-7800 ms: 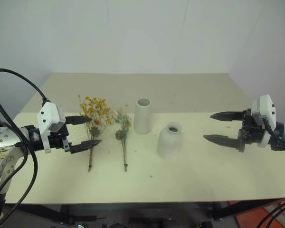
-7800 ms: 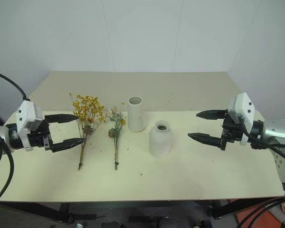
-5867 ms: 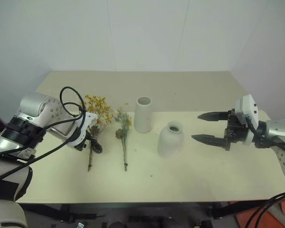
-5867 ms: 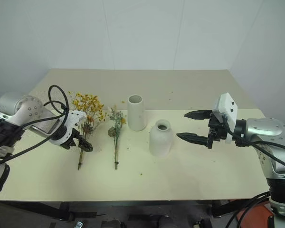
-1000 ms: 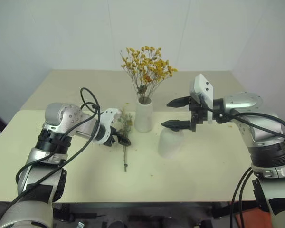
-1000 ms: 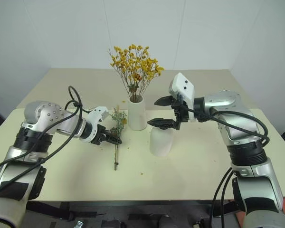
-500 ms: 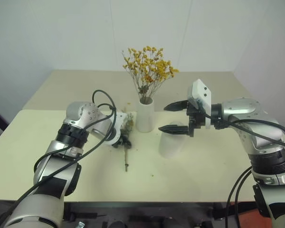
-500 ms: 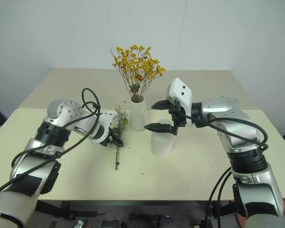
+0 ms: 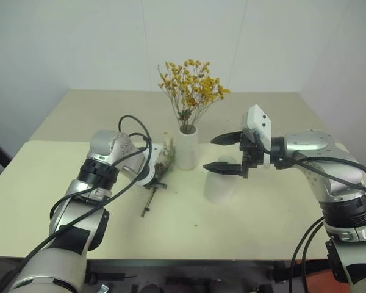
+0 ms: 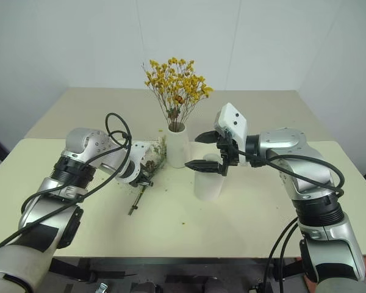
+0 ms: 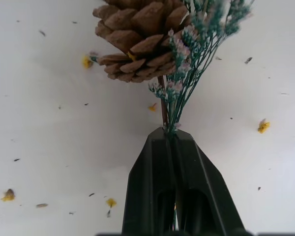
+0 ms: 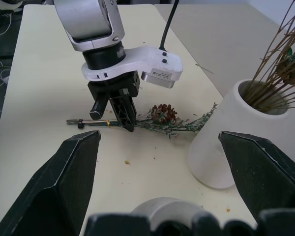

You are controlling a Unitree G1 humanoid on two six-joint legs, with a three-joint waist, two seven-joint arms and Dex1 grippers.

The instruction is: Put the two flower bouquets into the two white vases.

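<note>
The bushy yellow bouquet [image 9: 191, 85] stands in the tall white vase [image 9: 186, 152] at the table's middle. The slimmer grey-green bouquet [image 9: 165, 160], which carries a pine cone [image 11: 137, 34], lies slanted on the table just left of that vase. My left gripper [image 9: 157, 183] points steeply down and is shut on its thin stem [image 11: 163, 110], just below the cone. The stem's end [image 9: 145, 210] points toward the table's front left. My right gripper [image 9: 209, 152] hangs open, empty, just above the squat white vase [image 9: 219, 186], which holds nothing.
The pale table [image 9: 262, 226] has bare room in front of and to the right of the vases. Small petal crumbs [image 11: 263, 126] lie scattered around the sprig. A white wall rises behind the table's far edge.
My left gripper has gone from open to shut on the slim bouquet's stem. The sprig has swung from lying straight to slanting, its head toward the tall vase. The right gripper has moved in over the squat vase.
</note>
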